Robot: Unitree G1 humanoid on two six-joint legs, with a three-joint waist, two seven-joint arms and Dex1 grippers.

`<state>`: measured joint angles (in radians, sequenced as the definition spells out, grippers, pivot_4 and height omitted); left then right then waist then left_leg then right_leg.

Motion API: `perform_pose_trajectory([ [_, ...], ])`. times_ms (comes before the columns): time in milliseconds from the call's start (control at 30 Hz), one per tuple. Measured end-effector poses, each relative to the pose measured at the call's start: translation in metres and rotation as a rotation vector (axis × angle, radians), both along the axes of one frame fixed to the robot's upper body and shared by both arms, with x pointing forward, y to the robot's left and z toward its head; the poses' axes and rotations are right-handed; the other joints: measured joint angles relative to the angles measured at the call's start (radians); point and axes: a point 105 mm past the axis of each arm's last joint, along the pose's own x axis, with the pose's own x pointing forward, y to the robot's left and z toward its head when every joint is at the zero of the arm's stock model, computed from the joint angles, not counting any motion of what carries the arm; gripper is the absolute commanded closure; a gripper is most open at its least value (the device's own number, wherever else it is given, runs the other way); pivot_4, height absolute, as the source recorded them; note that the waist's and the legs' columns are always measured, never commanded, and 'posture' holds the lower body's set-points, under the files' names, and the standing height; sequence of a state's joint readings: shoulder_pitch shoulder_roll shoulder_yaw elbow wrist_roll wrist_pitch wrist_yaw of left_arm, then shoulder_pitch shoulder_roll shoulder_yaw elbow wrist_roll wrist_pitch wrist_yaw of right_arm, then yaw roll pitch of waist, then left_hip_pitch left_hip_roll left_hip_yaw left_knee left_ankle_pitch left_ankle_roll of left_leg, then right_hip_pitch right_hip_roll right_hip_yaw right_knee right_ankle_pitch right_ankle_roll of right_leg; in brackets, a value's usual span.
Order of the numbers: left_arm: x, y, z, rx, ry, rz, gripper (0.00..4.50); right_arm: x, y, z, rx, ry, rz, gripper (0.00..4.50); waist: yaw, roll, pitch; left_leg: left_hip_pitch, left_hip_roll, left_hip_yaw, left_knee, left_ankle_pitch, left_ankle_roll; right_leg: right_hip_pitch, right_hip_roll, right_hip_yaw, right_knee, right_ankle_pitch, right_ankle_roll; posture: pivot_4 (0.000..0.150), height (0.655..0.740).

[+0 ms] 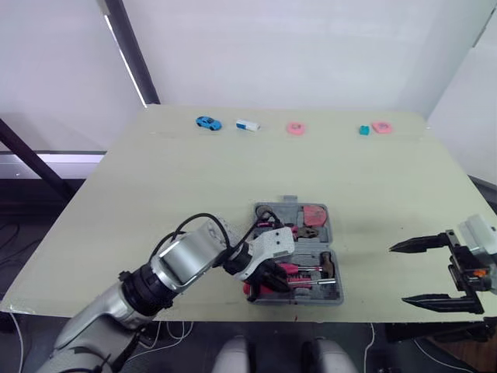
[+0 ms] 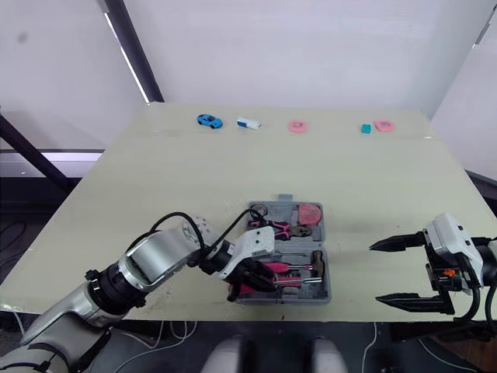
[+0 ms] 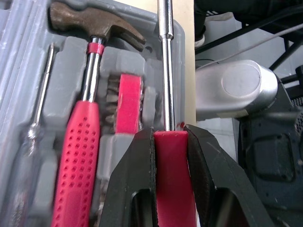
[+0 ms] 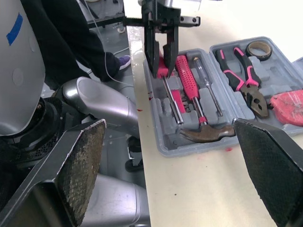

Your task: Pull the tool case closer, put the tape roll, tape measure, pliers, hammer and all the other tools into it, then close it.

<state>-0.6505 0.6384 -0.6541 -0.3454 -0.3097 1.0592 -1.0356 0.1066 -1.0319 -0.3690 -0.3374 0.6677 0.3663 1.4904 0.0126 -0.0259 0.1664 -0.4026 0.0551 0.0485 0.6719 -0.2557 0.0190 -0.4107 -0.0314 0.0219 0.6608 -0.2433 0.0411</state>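
The left gripper (image 3: 168, 135) has its two black fingers (image 3: 132, 175) clamped narrow on the red handle of a screwdriver (image 3: 166, 80), whose bare steel shaft runs along the slot nearest the front wall of the open tool case (image 4: 163, 137). Just beside it in the same half lie a red bit holder (image 3: 129, 101), the hammer (image 3: 80, 137) with its red grip, and a thin clear-handled screwdriver (image 4: 206, 85). The far half holds the pliers (image 4: 241, 75), the tape roll (image 4: 259, 47) and the red tape measure (image 4: 289, 101). The case sits near the front edge of the pale surface (image 1: 194, 179), both halves laid flat. The right gripper (image 1: 397, 273) hangs well apart to the right of the case, its fingers (image 4: 80, 165) spread wide and holding nothing. The screwdriver looks light and stiff. Its ribless plastic handle is the sound place to hold it, since the polished shaft would likely slip. Seating it probably needs the shaft lined up with the moulded groove before release. The case looks like rigid plastic, now weighted by steel tools, so closing it likely means lifting one half by its outer rim.
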Motion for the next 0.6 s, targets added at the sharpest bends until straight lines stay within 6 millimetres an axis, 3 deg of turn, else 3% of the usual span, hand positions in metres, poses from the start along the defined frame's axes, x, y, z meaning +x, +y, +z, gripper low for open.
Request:
perform_pose_trajectory([
  [600,-0.007,-0.005,-0.015,0.114,0.012,0.005,4.05,-0.004,-0.004,-0.006,-0.009,-0.005,-0.05,0.0,0.0,0.0,0.0,0.0,0.0,-0.001,0.0,0.0,0.0,0.0,0.0,0.0,0.0,0.0,-0.001,0.15,0.74],
])
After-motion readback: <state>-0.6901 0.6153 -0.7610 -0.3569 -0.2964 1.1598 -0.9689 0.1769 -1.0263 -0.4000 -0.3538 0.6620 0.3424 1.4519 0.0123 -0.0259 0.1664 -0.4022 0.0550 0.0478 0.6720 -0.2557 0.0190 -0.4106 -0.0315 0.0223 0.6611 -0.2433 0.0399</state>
